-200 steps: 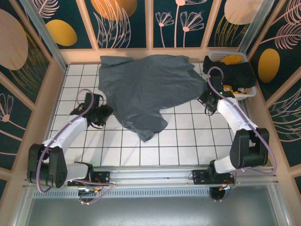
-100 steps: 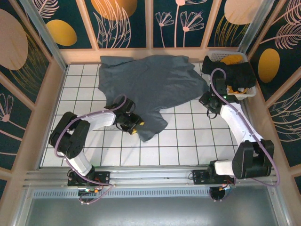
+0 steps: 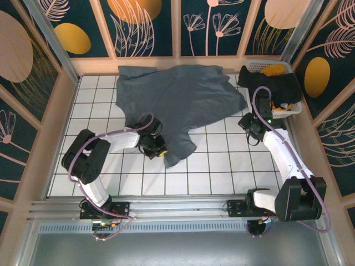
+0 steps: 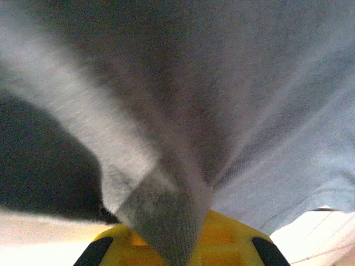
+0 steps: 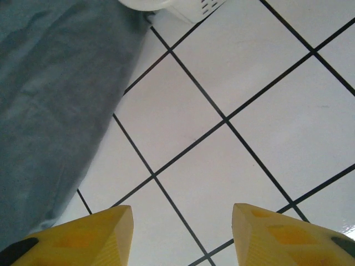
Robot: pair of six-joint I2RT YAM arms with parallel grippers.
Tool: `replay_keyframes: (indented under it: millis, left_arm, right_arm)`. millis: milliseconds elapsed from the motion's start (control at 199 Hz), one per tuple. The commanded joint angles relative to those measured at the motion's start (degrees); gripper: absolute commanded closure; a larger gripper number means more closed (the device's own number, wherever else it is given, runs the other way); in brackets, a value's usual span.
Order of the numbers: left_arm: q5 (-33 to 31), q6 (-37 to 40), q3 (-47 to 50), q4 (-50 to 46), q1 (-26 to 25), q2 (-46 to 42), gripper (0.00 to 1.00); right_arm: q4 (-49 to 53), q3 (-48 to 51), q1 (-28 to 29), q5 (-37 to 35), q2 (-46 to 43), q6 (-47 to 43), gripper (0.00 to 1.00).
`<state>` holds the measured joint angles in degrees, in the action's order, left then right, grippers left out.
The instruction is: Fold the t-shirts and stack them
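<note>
Left gripper (image 3: 157, 148) low over the white tiled table (image 3: 222, 166), left of centre, at the near left edge of the blue-grey shirt (image 3: 177, 100). Pinched shut on that shirt. From the left wrist, a thick fold of grey cloth (image 4: 222, 111) running down into the gripper (image 4: 175, 244) between the yellow fingers (image 4: 227, 233), draped close over the lens and blurred, with a dark shadow under it at left.

Shirt itself spread rumpled and unfolded over the far middle of the table, its far edge along the back wall and a narrower tongue reaching toward the centre, ending just right of the left gripper. Bare tiles on either side and in front.

Right gripper (image 3: 252, 128) further right, just off the shirt's right edge. Jaws parted and holding nothing. From the right wrist, two yellow fingers (image 5: 100, 233) wide apart around the gripper's gap (image 5: 183, 233), bare tile (image 5: 222, 138) between them, the shirt's edge (image 5: 50, 100) at left and a corner of the basket (image 5: 188, 8) at top.

White basket (image 3: 294, 108) at the far right corner, close behind the right gripper. Black shirt (image 3: 272, 86) heaped in it and spilling over its left rim, yellow shirt (image 3: 273, 70) showing at the far end.
</note>
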<state>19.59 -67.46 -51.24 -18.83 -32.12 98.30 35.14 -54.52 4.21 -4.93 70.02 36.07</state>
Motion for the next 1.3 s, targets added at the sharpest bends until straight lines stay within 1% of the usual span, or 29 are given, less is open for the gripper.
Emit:
replay_keyframes:
  millis: [0, 140, 191, 231, 336, 351, 381, 491, 607, 757, 842, 918, 953, 1123, 1274, 1294]
  left_arm:
    - [-10.4, 4.2, 5.2, -12.4, 4.9, -6.2, 1.0]
    - [-19.1, 9.1, 7.3, -19.1, 13.3, -14.1, 1.0]
    - [-20.0, 10.0, 7.8, -19.1, 15.8, -16.0, 1.0]
    - [-19.9, 10.2, 7.8, -18.0, 16.7, -17.3, 1.0]
    - [-17.5, 9.7, 6.2, -15.8, 16.9, -16.9, 1.0]
    - [-17.2, 9.6, 6.0, -15.8, 16.8, -16.7, 1.0]
    - [-16.8, 9.2, 5.7, -15.6, 16.8, -16.4, 1.0]
    - [-19.1, 8.5, 5.5, -17.0, 16.8, -17.5, 1.0]
    - [-19.9, 9.3, 6.1, -18.3, 16.9, -18.5, 1.0]
    - [-19.8, 9.8, 7.3, -18.7, 16.8, -18.9, 1.0]
    - [-20.5, 10.5, 6.8, -19.3, 16.8, -19.0, 1.0]
    - [-20.9, 11.7, 6.3, -19.3, 16.9, -18.9, 1.0]
    - [-20.8, 12.4, 6.2, -19.2, 16.8, -18.7, 1.0]
    - [-22.5, 14.3, 5.2, -19.8, 16.8, -18.2, 1.0]
    - [-22.2, 14.1, 5.6, -19.3, 16.8, -18.2, 1.0]
    - [-22.1, 14.1, 5.6, -19.1, 16.8, -18.3, 1.0]
  right_arm:
    - [1.4, 1.1, -0.5, -1.1, -1.0, -0.5, 0.49]
    - [0.0, 2.3, -0.7, 0.1, 0.1, 1.0, 0.5]
    - [-0.9, 2.9, -0.6, 1.1, 0.9, 1.6, 0.5]
    - [-1.6, 3.4, -0.5, 2.0, 1.8, 2.2, 0.5]
    - [-3.9, 6.2, -0.3, 3.7, 3.9, 4.6, 0.51]
    - [-4.1, 6.6, -0.3, 5.2, 4.2, 5.0, 0.51]
    - [-4.8, 7.8, -0.1, 5.9, 4.7, 5.8, 0.51]
    - [-7.2, 11.8, 0.9, 7.5, 6.4, 8.8, 0.52]
    - [-11.1, 13.8, 1.1, 7.8, 9.4, 9.3, 0.52]
    - [-14.4, 10.1, 0.9, 5.6, 16.0, 5.8, 0.55]
    - [-15.9, 8.0, 1.1, 4.5, 17.8, 2.5, 0.55]
    - [-15.8, 6.6, 1.0, 4.2, 19.3, 0.4, 0.55]
    - [-15.6, 5.8, 0.9, 3.0, 20.1, -0.5, 0.55]
    - [-16.6, 4.2, 1.4, 3.7, 22.3, -4.7, 0.55]
    - [-15.2, 2.3, 1.6, 3.7, 26.2, -5.9, 0.55]
    - [-15.1, 2.2, 1.7, 5.1, 26.7, -5.9, 0.55]
